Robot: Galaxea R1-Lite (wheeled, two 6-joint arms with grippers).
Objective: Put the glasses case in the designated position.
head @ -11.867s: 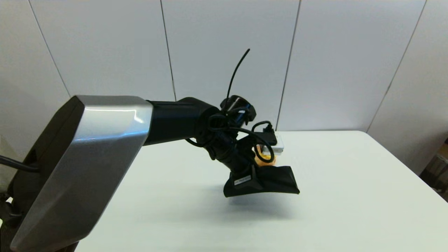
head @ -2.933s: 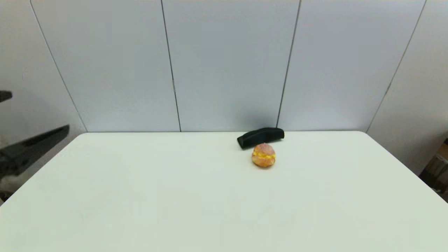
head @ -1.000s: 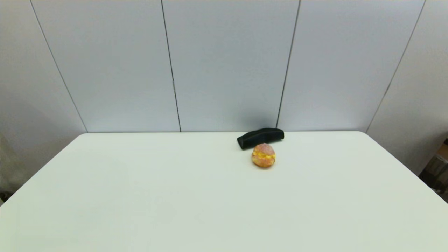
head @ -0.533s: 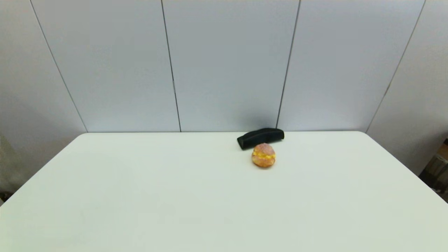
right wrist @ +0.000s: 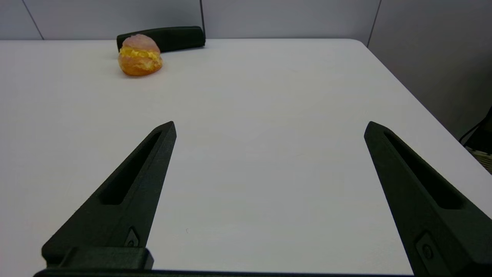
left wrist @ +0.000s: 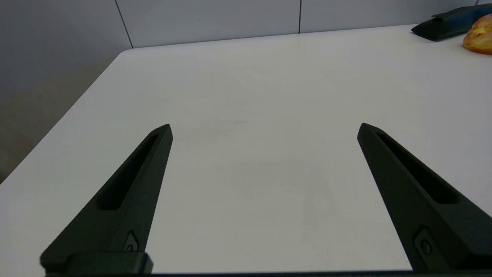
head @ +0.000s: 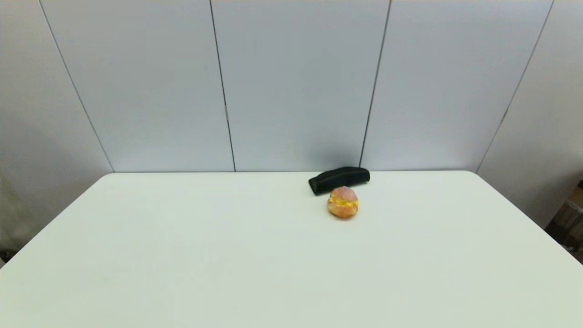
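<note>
Item: glasses case (head: pixel 339 179), matte black, oblong
Pose: lying flat, closed
Place: far table edge, beside the wall

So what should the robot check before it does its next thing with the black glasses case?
1. Glasses case lying flat at the table's far edge: ok.
2. Case free, nothing gripping it: ok.
3. Left gripper fingers open, empty: ok.
4. Right gripper fingers open, empty: ok.
5. Gap between case and pastry: cannot tell.
6. Case in its designated spot: cannot tell, no mark shows.
</note>
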